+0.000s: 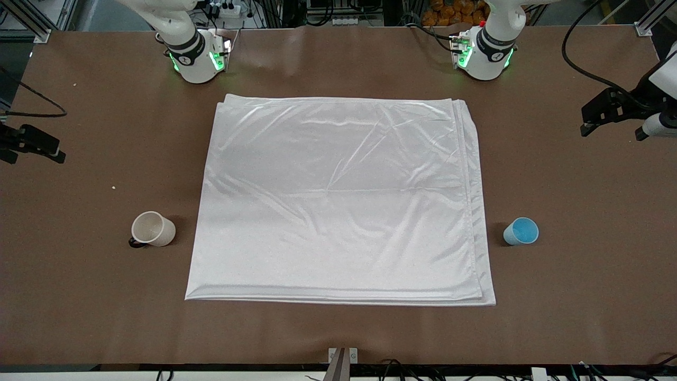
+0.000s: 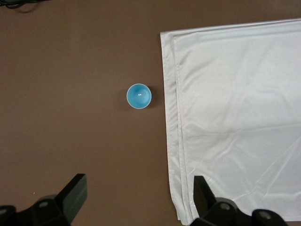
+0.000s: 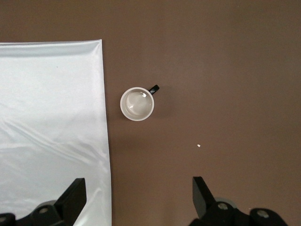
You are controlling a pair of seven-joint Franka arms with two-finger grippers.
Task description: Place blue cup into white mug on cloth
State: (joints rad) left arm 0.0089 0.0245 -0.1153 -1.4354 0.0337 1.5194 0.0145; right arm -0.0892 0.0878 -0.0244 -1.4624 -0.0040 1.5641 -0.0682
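Brown tabletop (image 1: 338, 333) runs closest to the front camera and spreads bare on every side of the things it carries, with the widest open strips toward each arm's end. With 12 o'clock toward the robots' bases, the cloth (image 1: 338, 201) fills the middle: a white, shiny, creased sheet lying flat. Its layered edges show along the 3 o'clock side and at the 6 o'clock hem.

At 11 and 1 o'clock stand the right arm's base (image 1: 198, 58) and the left arm's base (image 1: 484, 53), both lit green. The marks on their collars are too small to read.

Both arms wait. The left gripper (image 2: 138, 181) hangs over bare tabletop at the left arm's end, about 2 o'clock from the cloth's middle, its jaws spread wide and holding nothing. The right gripper (image 3: 138, 182) hangs over bare tabletop at the right arm's end, about 10 o'clock, its jaws likewise wide apart and empty.

The white mug (image 1: 153, 228) stands upright on the tabletop at 8 o'clock, near the cloth's edge but apart from it, its dark handle turned away from the cloth. The blue cup (image 1: 521, 231) stands upright at 4 o'clock, just off the layered edge.

A white speck (image 1: 113, 187) lies at 9 o'clock.
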